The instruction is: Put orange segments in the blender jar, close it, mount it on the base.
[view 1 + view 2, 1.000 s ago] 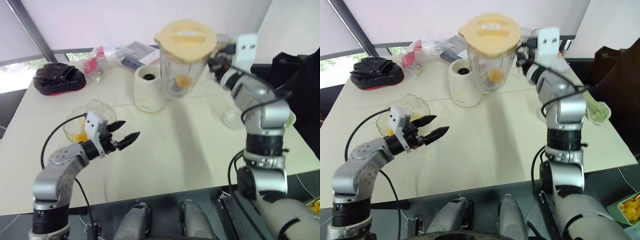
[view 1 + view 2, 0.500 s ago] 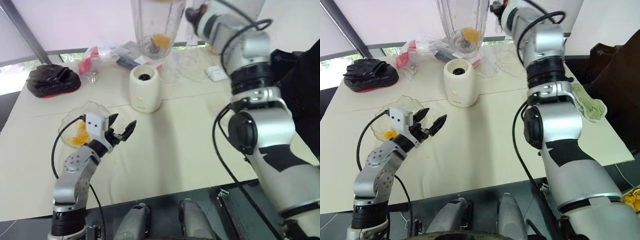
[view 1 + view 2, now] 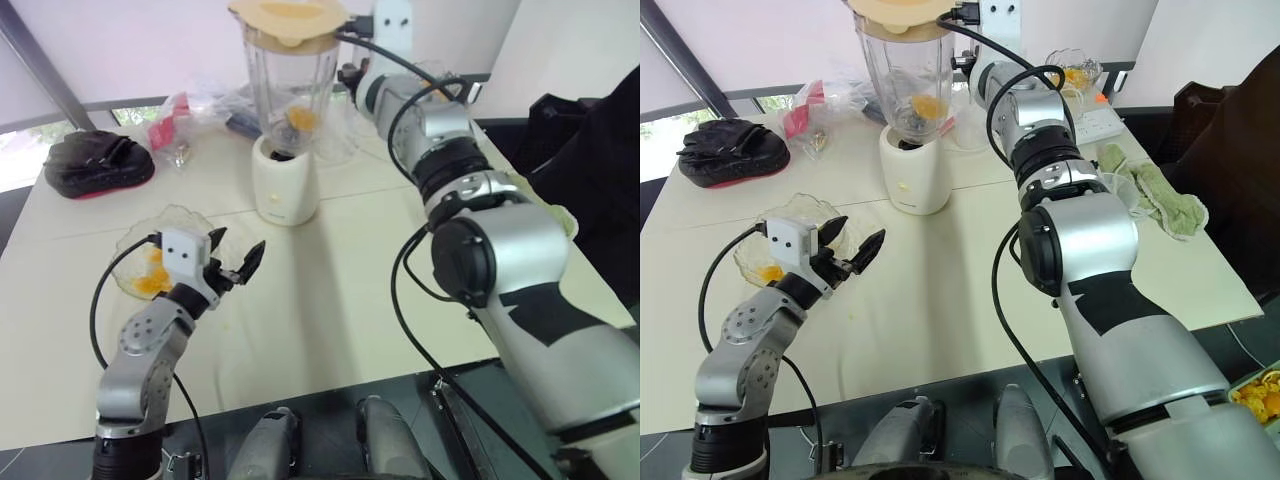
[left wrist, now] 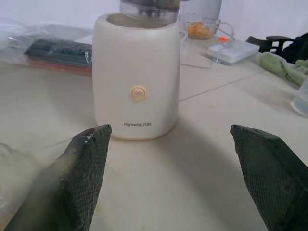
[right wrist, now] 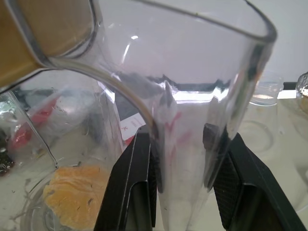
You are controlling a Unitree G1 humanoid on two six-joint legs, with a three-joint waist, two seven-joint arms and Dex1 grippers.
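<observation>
Inside the lidded blender jar [image 3: 288, 85] lie orange segments [image 3: 301, 117].

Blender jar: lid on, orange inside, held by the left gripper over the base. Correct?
Not quite. The right gripper holds the blender jar by its handle, as the right wrist view shows. The left gripper is open, near the glass bowl. The rest stands.

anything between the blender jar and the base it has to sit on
Nothing visible. The blender jar, lid on, is gripped by its handle in the right gripper and sits right over the base, its bottom at the socket. The left gripper is open, off to the side.
</observation>
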